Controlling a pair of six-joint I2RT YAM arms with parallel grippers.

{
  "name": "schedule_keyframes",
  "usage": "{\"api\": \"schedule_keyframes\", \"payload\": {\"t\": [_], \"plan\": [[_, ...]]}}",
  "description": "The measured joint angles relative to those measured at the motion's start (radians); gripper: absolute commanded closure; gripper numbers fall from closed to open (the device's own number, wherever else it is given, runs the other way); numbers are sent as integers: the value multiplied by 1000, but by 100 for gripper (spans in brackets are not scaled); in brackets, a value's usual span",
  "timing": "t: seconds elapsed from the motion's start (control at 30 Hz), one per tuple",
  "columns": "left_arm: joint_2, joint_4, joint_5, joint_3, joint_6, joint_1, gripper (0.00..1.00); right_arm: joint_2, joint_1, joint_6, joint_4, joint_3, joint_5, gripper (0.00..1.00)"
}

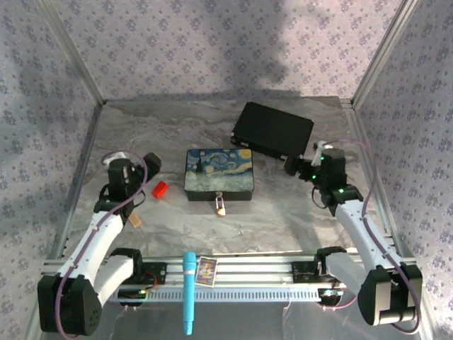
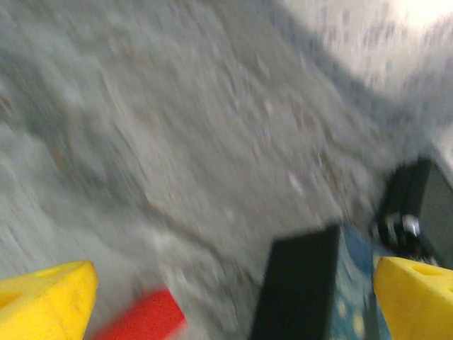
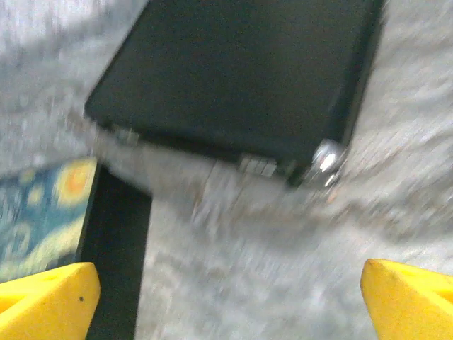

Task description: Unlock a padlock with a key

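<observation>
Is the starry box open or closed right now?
Closed: the starry box has its lid down flat, with the padlock at its front edge.

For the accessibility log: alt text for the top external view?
A brass padlock lies at the front edge of a starry-night box mid-table, between two open grippers: the left gripper near a red object, the right gripper beside a black case.

Lab robot booth, aluminium frame (image 1: 383, 51), patterned walls (image 1: 212, 42)
</observation>
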Motion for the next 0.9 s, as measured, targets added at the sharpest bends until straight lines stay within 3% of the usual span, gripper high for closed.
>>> {"api": "schedule_keyframes", "payload": {"t": [0.17, 0.37, 0.63, 0.9], "plan": [[-9, -124, -10, 12, -123, -320, 0, 0, 279, 96, -108, -3, 66, 17], [-11, -168, -56, -2, -283, -565, 1, 35, 608, 257, -149, -50, 195, 32], [-33, -235, -100, -2, -362, -640, 5, 248, 870, 430, -132, -47, 290, 45], [-43, -217, -102, -37, -388, -648, 6, 439, 1002, 516, -91, 28, 323, 52]]}}
